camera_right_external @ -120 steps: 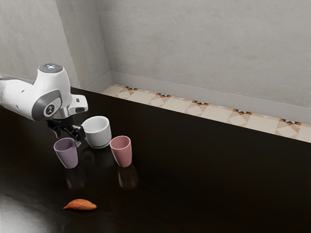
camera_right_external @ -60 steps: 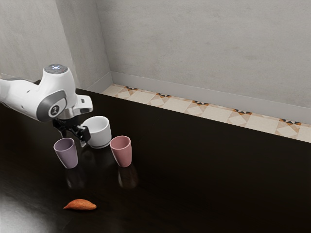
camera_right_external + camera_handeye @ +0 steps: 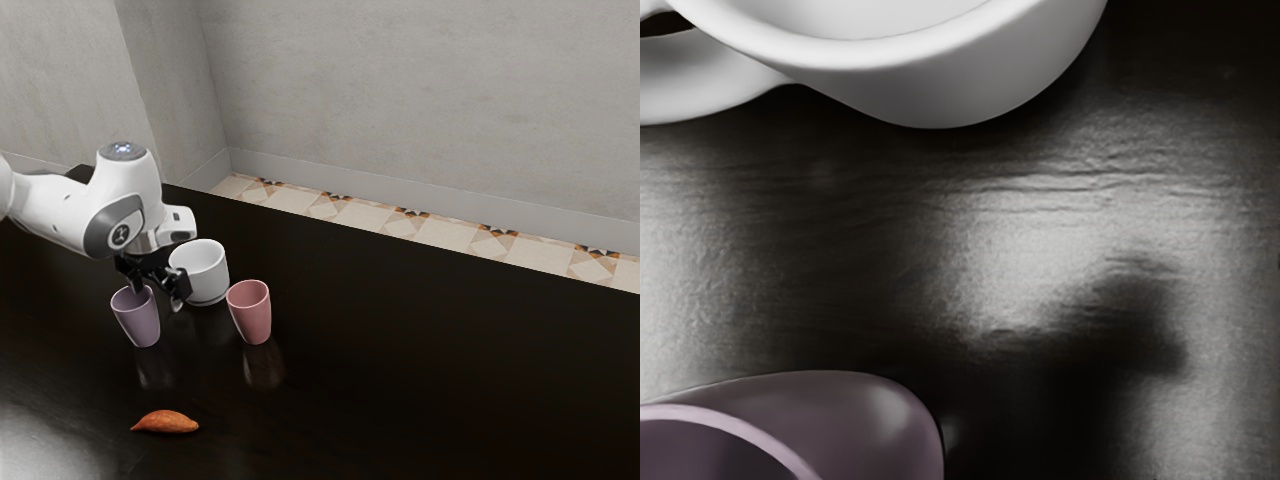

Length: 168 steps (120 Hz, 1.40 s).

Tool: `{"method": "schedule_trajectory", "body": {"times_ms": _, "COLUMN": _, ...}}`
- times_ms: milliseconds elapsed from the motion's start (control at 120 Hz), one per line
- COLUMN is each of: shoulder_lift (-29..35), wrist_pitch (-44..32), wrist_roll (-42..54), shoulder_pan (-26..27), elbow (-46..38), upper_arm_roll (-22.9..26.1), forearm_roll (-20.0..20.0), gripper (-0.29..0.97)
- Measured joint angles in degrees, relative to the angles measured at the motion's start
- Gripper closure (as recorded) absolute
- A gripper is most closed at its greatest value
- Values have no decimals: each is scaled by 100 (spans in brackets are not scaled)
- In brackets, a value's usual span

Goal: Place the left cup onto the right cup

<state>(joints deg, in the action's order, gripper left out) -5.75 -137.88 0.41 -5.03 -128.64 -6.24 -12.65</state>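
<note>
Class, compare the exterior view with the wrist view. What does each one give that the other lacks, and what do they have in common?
The exterior view adds the arm, its gripper open at the rim of the purple cup, the pink cup, an orange object lying nearer the camera, the tiled floor and the wall. The wrist view adds the table's fine grain and a dark shadow on it near the purple cup. Shared: the purple cup, the white cup and the dark table.
</note>
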Motion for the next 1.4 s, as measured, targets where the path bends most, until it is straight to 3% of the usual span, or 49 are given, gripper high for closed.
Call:
{"method": "schedule_trajectory", "body": {"times_ms": 383, "shoulder_lift": -279, "wrist_pitch": -128, "wrist_roll": 20, "shoulder_pan": -190, "elbow": -5, "upper_arm_roll": -9, "forearm_roll": 159, "gripper": 5}}
{"method": "schedule_trajectory", "body": {"times_ms": 692, "shoulder_lift": -361, "wrist_pitch": -230, "wrist_roll": 42, "shoulder_pan": -279, "elbow": -4, "upper_arm_roll": -8, "forearm_roll": 209, "gripper": 55}}
{"method": "schedule_trajectory", "body": {"times_ms": 842, "shoulder_lift": -367, "wrist_pitch": -254, "wrist_roll": 51, "shoulder_pan": -282, "elbow": -1, "upper_arm_roll": -8, "forearm_roll": 208, "gripper": 69}}
{"method": "schedule_trajectory", "body": {"times_ms": 1133, "shoulder_lift": -278, "wrist_pitch": -196, "wrist_roll": 60, "shoulder_pan": -273, "elbow": 78, "upper_arm_roll": 34, "forearm_roll": 198, "gripper": 76}}
{"method": "schedule_trajectory", "body": {"times_ms": 1400, "shoulder_lift": 118, "wrist_pitch": 363, "wrist_roll": -24, "shoulder_pan": -292, "elbow": 425, "upper_arm_roll": 452, "forearm_roll": 408, "gripper": 77}}
